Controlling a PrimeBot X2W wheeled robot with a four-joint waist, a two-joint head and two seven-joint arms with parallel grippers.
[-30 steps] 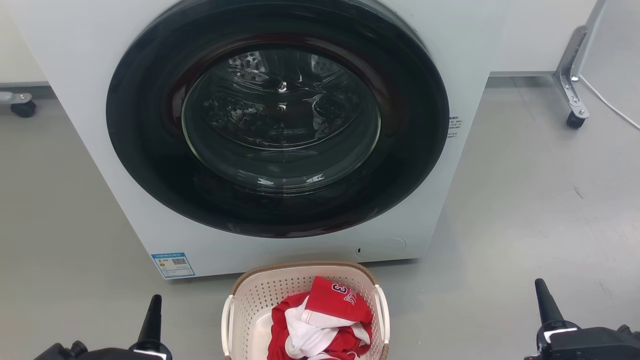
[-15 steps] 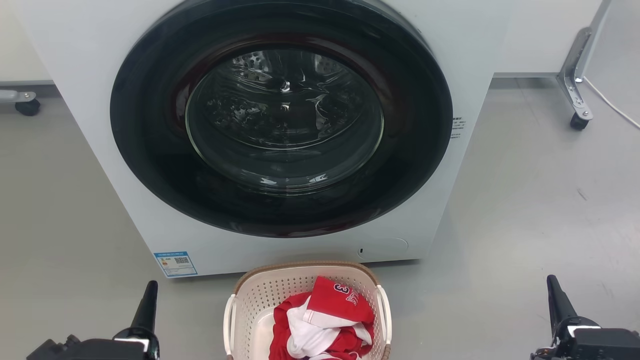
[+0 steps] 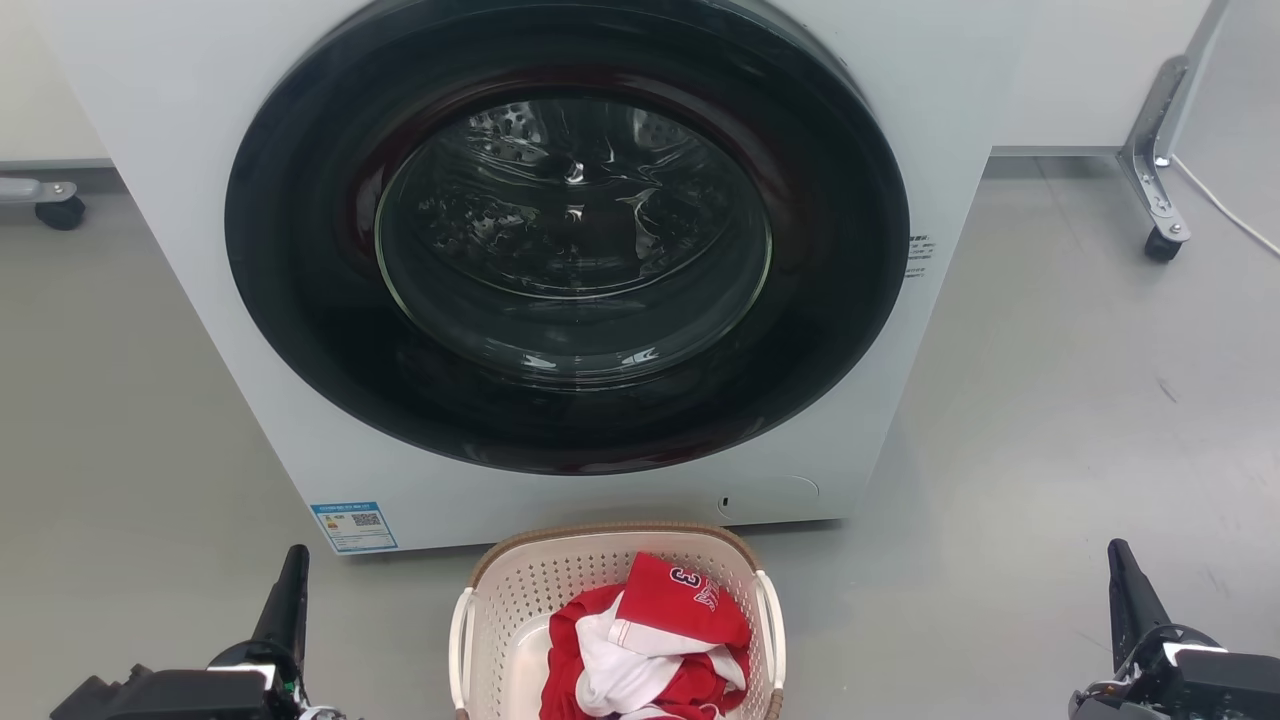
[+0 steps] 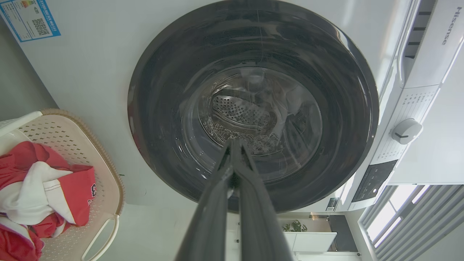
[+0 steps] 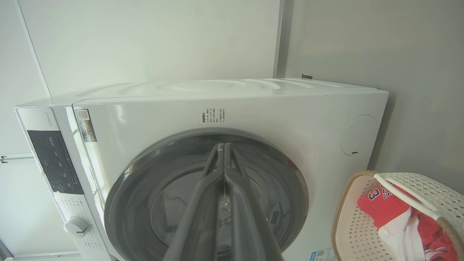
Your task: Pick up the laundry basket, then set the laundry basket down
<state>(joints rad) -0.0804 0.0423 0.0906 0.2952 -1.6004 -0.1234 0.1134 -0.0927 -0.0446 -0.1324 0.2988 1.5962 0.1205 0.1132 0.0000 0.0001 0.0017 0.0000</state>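
Nearest to the robot, the left gripper (image 3: pixel 288 590) stands at the lower left of the head view and the right gripper (image 3: pixel 1125 585) at the lower right, each with its long dark fingers pointing up. In each wrist view the two fingers lie pressed together up to the tips with nothing between them, so both pincers are fully closed and hold nothing.

Between the two grippers, and well apart from each, the cream perforated plastic laundry basket (image 3: pixel 520 590) with a brown woven-look rim and white loop handles sits on the smooth grey floor (image 3: pixel 1050 400). In it lies a heap of red and white clothes (image 3: pixel 650 630); one red piece carries the number 3.

The far end of the basket is just beside the front of a large white front-loading washing machine (image 3: pixel 170 200); I cannot tell if they touch. Its round dark glass door (image 3: pixel 570 240) is shut, and the metal drum shows through it. A small blue label (image 3: pixel 353 527) is stuck at the lower left corner of the front.

Farther back, at the right, a grey metal leg on a black wheel (image 3: pixel 1155 200) and a thin white cable (image 3: pixel 1215 205) are on the floor before a pale wall (image 3: pixel 1080 70). At the far left is another black wheel (image 3: pixel 60 212).
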